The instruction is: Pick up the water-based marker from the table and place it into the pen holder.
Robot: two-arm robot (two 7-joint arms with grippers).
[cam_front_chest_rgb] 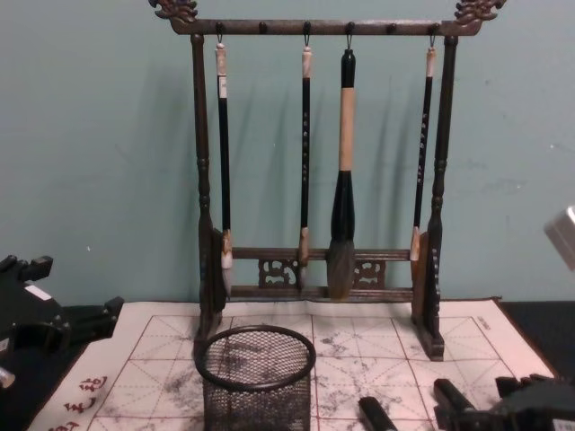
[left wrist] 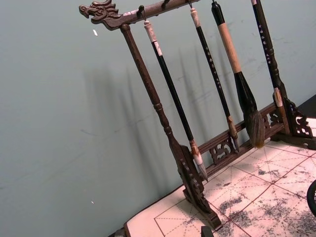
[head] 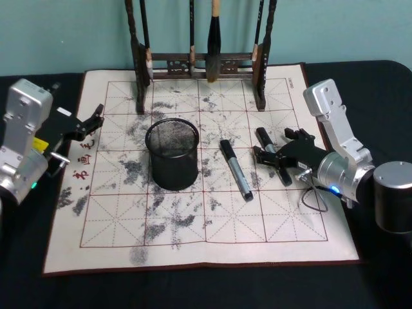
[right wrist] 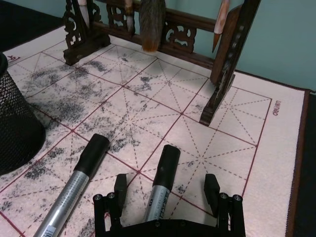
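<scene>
**Right gripper straddling a marker beside the mesh cup**

The dark table (head: 193,290) is carrying a cream mat (head: 193,238) with red grid lines and grey ink blotches. Near the mat's middle the pen holder (head: 172,153) is standing upright, its mouth open to the head view.

At 3 o'clock from the holder, just beside it but not touching, a second marker (head: 236,170) is lying flat. Its length is running from about 11 o'clock to 5 o'clock.

Farther out along the same 3 o'clock line, the water-based marker (head: 263,135) is lying on the mat, roughly parallel to the second one. The right gripper (head: 274,145) is reaching in from the 3 o'clock edge and straddling it. In the right wrist view its fingers (right wrist: 211,185) are standing wide, one on each side of the barrel, with mat showing in both gaps.

At 9 o'clock from the holder, the left gripper (head: 90,122) is hovering over the mat's edge, well apart from both markers. It is spread open.

At 12 o'clock, along the mat's far edge, a carved wooden brush rack (head: 199,64) is standing. Four brushes (cam_front_chest_rgb: 341,197) are hanging from it, against a teal wall (cam_front_chest_rgb: 99,162).
</scene>
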